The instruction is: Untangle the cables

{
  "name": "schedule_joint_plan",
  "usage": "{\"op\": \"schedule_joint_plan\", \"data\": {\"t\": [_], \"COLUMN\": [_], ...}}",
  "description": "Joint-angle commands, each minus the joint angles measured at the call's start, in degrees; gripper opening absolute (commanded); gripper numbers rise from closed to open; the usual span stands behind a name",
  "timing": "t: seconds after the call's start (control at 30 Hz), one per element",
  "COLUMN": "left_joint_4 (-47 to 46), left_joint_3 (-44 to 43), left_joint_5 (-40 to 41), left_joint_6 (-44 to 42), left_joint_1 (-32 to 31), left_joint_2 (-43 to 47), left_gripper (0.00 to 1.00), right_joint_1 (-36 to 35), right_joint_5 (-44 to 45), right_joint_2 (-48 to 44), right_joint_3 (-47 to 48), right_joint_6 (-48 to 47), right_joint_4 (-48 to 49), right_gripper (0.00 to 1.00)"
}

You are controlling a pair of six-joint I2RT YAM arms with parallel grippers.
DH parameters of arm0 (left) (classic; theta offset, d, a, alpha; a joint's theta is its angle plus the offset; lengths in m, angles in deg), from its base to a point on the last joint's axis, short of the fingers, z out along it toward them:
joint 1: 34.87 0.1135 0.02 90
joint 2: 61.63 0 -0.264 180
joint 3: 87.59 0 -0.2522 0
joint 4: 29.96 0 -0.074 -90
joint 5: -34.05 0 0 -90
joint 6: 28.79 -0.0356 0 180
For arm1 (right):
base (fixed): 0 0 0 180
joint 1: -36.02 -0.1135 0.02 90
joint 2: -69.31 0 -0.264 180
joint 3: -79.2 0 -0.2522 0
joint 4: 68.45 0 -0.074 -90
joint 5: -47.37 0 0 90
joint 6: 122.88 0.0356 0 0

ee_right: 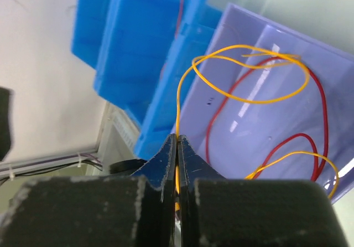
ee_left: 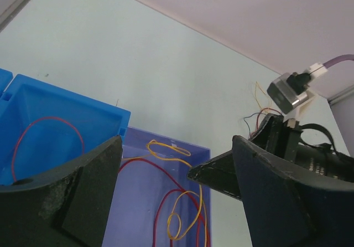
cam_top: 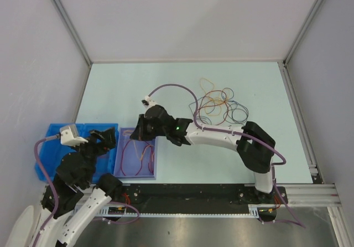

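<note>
A tangle of thin cables (cam_top: 220, 105) in orange, blue, red and dark colours lies on the table at the back right. My right gripper (ee_right: 178, 140) hangs over the far end of the purple tray (ee_right: 251, 125), shut on a yellow cable (ee_right: 178, 100) that loops up into the tray. More yellow cable (ee_left: 191, 202) and a red cable (ee_left: 160, 172) lie in that tray. From above, the right gripper (cam_top: 142, 130) is at the tray's far edge. My left gripper (ee_left: 157, 166) stands open with nothing between its fingers, above the border of blue bin and tray.
A blue bin (cam_top: 55, 147) sits left of the purple tray (cam_top: 155, 161) and holds one red cable loop (ee_left: 47, 126). The right arm (cam_top: 221, 136) stretches across the table's middle. Grey walls enclose the table; an aluminium rail (cam_top: 310, 194) runs along the near edge.
</note>
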Motion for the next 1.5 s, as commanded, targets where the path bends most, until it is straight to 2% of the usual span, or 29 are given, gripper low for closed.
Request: {"op": "schedule_joint_plan", "data": {"t": [0.0, 0.43, 0.63, 0.77, 0.87, 0.9, 0.97, 1.2, 1.47], "left_joint_4": [-0.2, 0.4, 0.7, 0.8, 0.8, 0.8, 0.8, 0.9, 1.1], "left_joint_3": [-1.1, -1.3, -1.5, -1.6, -1.6, -1.6, -1.6, -1.8, -1.9], "left_joint_5": [-1.1, -1.4, -1.5, -1.5, -1.5, -1.5, -1.6, -1.8, -1.8], "left_joint_6": [-0.3, -0.3, -0.4, -0.3, -0.3, -0.3, -0.4, -0.3, -0.4], "left_joint_1": [1.0, 1.3, 1.5, 1.6, 1.7, 1.7, 1.7, 2.1, 2.2], "left_joint_2": [-1.3, -2.8, -3.6, -3.7, -3.9, -3.9, -4.1, -4.6, -5.1], "left_gripper": [0.85, 0.84, 0.84, 0.84, 0.84, 0.84, 0.84, 0.84, 0.84], "right_joint_1": [-0.1, -1.3, -2.4, -3.3, -3.5, -3.4, -3.4, -3.2, -0.1], "right_joint_5": [0.8, -4.6, -3.0, -0.2, 0.9, 0.9, -0.2, -2.7, -1.1], "right_joint_2": [3.0, 10.7, 10.0, 7.6, 5.9, 5.6, 4.5, 1.1, -2.6], "right_joint_3": [-0.8, -0.7, -0.8, -0.8, -0.8, -0.7, -0.7, 0.5, 3.6], "right_joint_6": [0.5, 1.1, -0.1, -1.9, -2.1, -2.7, -3.3, -4.1, -7.9], "right_joint_4": [1.2, 4.5, 0.9, -6.1, -10.2, -10.8, -11.2, -9.7, -14.8], "right_gripper": [0.00, 0.00, 0.00, 0.00, 0.14, 0.29, 0.39, 0.42, 0.42]}}
